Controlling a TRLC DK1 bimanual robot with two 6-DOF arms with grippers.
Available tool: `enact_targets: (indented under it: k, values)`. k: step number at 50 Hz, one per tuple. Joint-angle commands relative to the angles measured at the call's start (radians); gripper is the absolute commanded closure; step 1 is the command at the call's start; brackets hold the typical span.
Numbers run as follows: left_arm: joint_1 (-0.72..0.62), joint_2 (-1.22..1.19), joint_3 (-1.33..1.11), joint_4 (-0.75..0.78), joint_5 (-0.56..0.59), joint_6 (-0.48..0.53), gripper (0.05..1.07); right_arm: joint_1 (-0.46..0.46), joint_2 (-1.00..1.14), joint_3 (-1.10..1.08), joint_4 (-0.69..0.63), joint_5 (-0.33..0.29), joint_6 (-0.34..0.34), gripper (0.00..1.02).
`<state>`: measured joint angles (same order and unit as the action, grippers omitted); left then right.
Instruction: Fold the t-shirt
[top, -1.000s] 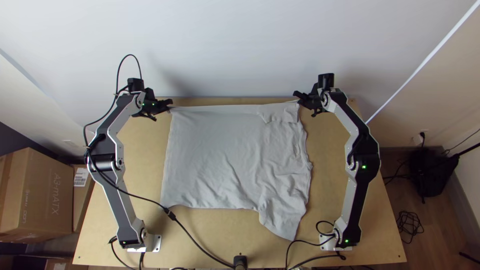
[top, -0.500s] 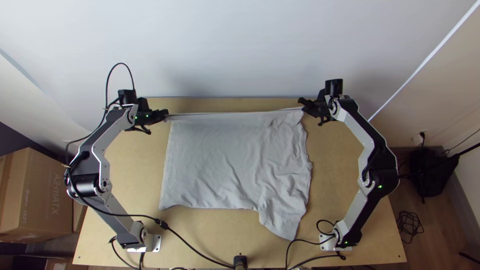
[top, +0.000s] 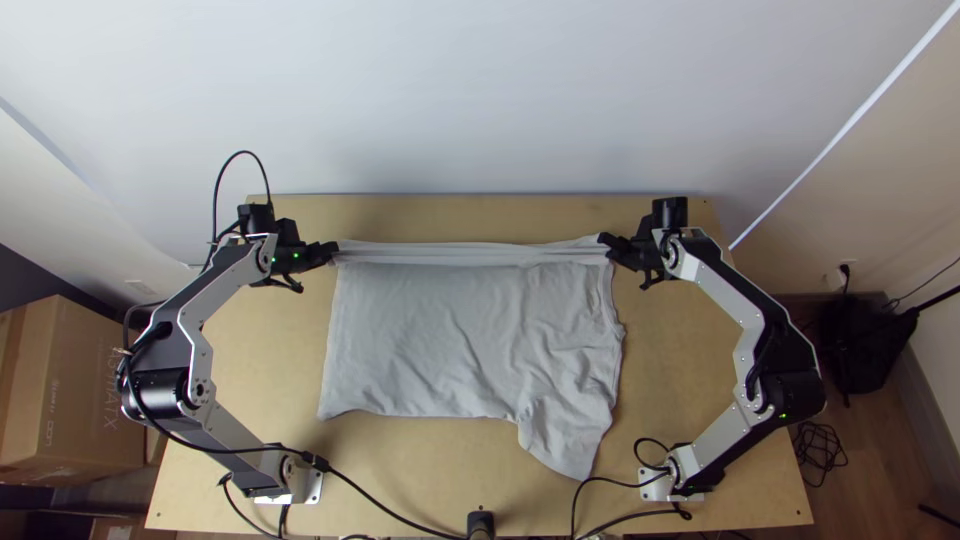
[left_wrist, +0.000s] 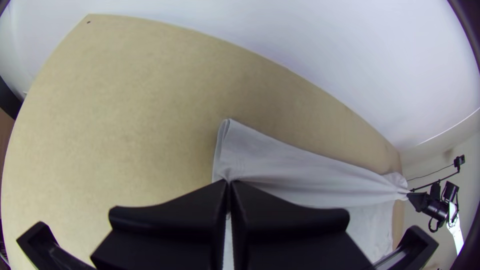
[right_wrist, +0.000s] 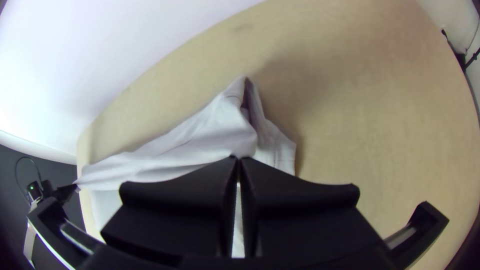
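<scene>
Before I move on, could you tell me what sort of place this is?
Likely a small robotics workspace: a left arm and a right arm mounted on a wooden table, with a cardboard box beside it.
</scene>
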<state>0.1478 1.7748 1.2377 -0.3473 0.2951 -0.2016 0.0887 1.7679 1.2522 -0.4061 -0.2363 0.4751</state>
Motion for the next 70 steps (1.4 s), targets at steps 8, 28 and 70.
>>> enact_targets:
  k: [8, 28, 70]
  values:
    - [-0.001, -0.034, -0.093, 0.041, -0.004, -0.009, 1.05, 0.011, -0.044, -0.114, 0.012, 0.005, 0.008, 1.0]
    - [-0.005, -0.175, -0.219, 0.034, 0.006, 0.041, 0.16, -0.018, -0.242, -0.28, 0.047, 0.005, 0.022, 0.22]
    - [0.026, -0.646, -0.204, -0.208, 0.067, 0.082, 0.16, 0.2, -0.96, -0.496, -0.637, -0.08, 0.175, 0.04]
